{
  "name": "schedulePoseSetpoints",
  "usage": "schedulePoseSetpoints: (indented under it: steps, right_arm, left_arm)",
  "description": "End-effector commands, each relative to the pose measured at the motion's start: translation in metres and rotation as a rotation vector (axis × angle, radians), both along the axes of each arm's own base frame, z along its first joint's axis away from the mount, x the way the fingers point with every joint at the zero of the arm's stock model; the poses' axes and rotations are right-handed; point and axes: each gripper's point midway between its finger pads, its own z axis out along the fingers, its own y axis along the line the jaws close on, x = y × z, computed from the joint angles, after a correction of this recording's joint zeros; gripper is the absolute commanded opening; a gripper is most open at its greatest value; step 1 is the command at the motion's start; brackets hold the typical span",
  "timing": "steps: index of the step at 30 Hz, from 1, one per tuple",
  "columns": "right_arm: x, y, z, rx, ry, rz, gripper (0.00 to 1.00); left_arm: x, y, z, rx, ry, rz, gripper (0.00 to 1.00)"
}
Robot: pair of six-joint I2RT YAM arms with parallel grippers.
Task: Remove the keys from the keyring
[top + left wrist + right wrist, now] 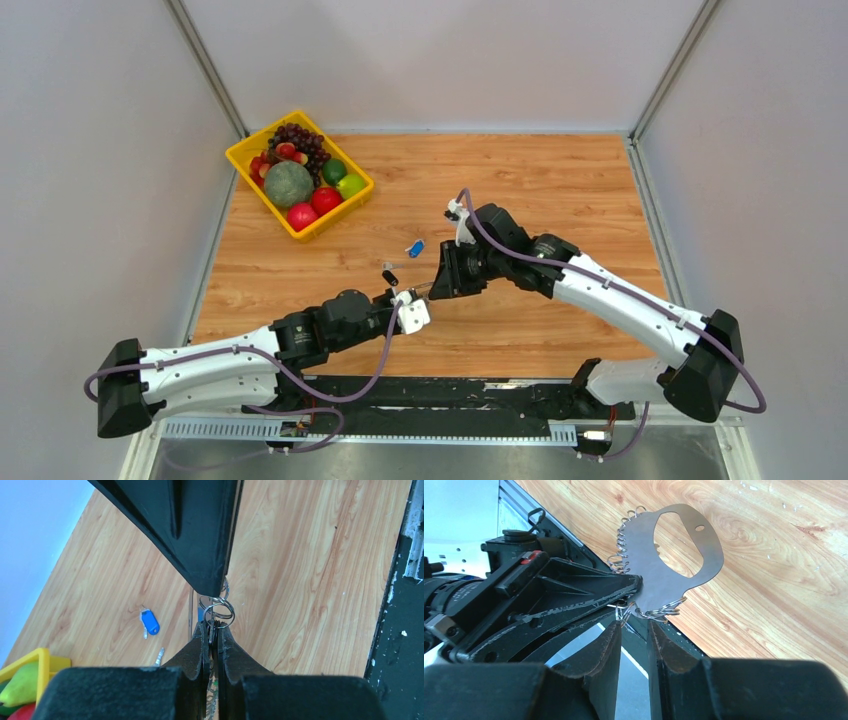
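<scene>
Pinching keyring (pixel 232 612): left end effector (pixel 213 628).

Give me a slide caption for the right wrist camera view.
Left claw grips a flat metal plate fringed with small rings, the open right claw at its edge.

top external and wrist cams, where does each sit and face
Top external: above, behind the robot, looking down on the table; left arm and right arm show.
Left wrist: on the left arm, facing left claw, shut on the keyring plate.
Right wrist: on the right arm, facing right claw at that plate.
Shared: both wrist views show the plate.
</scene>
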Motion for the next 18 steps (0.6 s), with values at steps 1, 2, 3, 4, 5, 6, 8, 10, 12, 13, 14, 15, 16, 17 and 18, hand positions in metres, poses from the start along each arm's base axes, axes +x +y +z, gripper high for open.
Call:
schedulePoseSetpoints:
  steps: [1,2,3,4,5,6,8,10,12,13,14,15,16,17,18]
  right_arm:
    - [0.01,0.005,0.029,0.085,-0.05,-0.05,0.28]
    - [0.01,0.005,0.03,0.087,-0.048,-0.052,0.28]
    - [0.01,0.005,0.03,0.089,-0.048,-0.054,0.28]
    - [0.01,0.006,0.03,0.093,-0.047,-0.057,0.28]
    - [0.01,0.006,0.03,0.097,-0.046,-0.057,0.28]
    - [0.009,0.007,0.03,0.101,-0.043,-0.053,0.28]
    - [0.008,0.009,0.028,0.102,-0.032,-0.045,0.28]
    - [0.007,0.01,0.025,0.099,-0.021,-0.04,0.27]
    - [0.007,0.011,0.023,0.098,-0.014,-0.037,0.26]
    - [0.007,0.012,0.022,0.098,-0.009,-0.035,0.25]
    - [0.006,0.012,0.022,0.098,-0.008,-0.032,0.24]
    - [0.006,0.013,0.021,0.097,-0.004,-0.031,0.24]
    - [0.006,0.013,0.02,0.097,-0.001,-0.03,0.24]
    - [0.006,0.013,0.018,0.094,0.004,-0.029,0.23]
    - [0.006,0.014,0.017,0.093,0.007,-0.028,0.23]
  left_arm:
    - [0.003,-0.01,0.037,-0.091,-0.057,-0.004,0.0]
    - [0.003,-0.011,0.037,-0.091,-0.057,-0.005,0.0]
    - [0.003,-0.011,0.037,-0.09,-0.058,-0.003,0.0]
    - [0.003,-0.011,0.037,-0.09,-0.058,-0.004,0.0]
    - [0.003,-0.011,0.037,-0.088,-0.058,-0.004,0.0]
    - [0.003,-0.011,0.037,-0.088,-0.059,-0.004,0.0]
    - [0.003,-0.011,0.037,-0.088,-0.061,-0.004,0.0]
    - [0.003,-0.011,0.037,-0.086,-0.063,-0.005,0.0]
    - [0.003,-0.011,0.037,-0.085,-0.065,-0.004,0.0]
    - [0.003,-0.011,0.038,-0.086,-0.067,-0.003,0.0]
    - [0.003,-0.012,0.037,-0.084,-0.067,-0.004,0.0]
    - [0.003,-0.012,0.037,-0.082,-0.069,-0.002,0.0]
    - [0.003,-0.012,0.037,-0.08,-0.07,-0.003,0.0]
    - [0.003,-0.012,0.037,-0.077,-0.073,-0.002,0.0]
    - [0.003,-0.012,0.038,-0.078,-0.075,-0.002,0.0]
